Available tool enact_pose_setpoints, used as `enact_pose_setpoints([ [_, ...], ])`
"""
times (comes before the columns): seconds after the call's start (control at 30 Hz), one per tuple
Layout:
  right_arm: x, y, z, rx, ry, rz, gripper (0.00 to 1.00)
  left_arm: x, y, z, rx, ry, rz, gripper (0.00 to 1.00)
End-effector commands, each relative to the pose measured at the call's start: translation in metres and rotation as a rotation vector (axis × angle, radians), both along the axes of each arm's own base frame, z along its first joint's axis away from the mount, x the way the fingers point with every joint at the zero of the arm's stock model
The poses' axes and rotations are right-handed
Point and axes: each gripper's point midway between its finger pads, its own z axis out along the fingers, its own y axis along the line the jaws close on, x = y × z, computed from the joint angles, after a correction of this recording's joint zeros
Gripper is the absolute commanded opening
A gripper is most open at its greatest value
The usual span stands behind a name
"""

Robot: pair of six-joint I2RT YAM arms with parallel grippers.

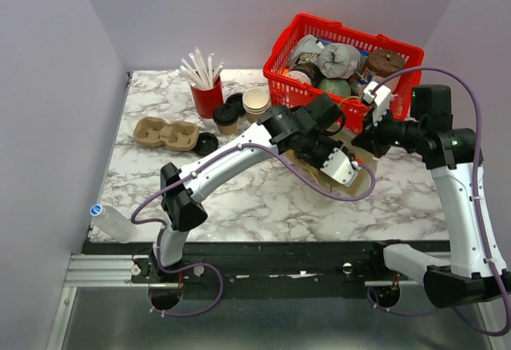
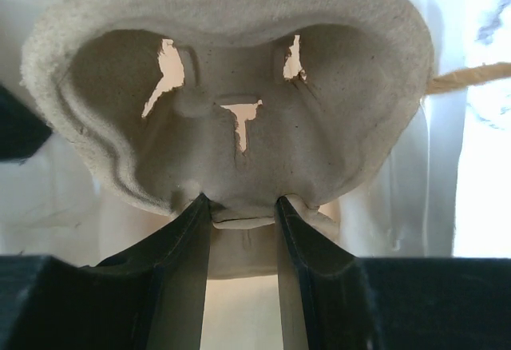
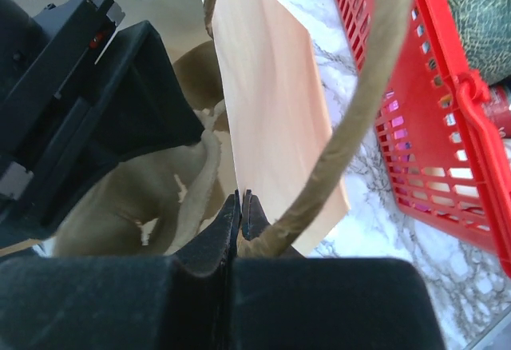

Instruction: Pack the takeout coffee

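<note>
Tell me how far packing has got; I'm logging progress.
Done: nothing packed yet. In hand: the left gripper clamps a pulp carrier in the opening of the paper bag, whose rim the right gripper pinches. Left: the kraft cup stands on the table by the red straw cup, outside the bag.

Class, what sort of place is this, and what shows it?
Probably a mock café takeout counter in a robot test cell: red cup of straws, pulp cup carrier and stacked paper cups on a marbled table.
</note>
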Motion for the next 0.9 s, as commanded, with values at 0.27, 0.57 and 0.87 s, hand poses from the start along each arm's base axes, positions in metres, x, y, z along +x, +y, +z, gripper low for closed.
enact_pose_setpoints([
  [0.27,-0.006,0.009,-0.006,0.082,0.080,-0.060,0.01,0.017,-0.001,-0.022,0.155,-0.173,0.094,0.00],
  [0.57,-0.016,0.015,-0.015,0.073,0.124,0.009,0.01,0.017,-0.002,-0.037,0.196,-0.182,0.099,0.00],
  [0.87,-0.031,0.030,-0.013,0.132,0.135,0.128,0.01,0.018,-0.002,-0.059,0.225,-0.176,0.084,0.00],
])
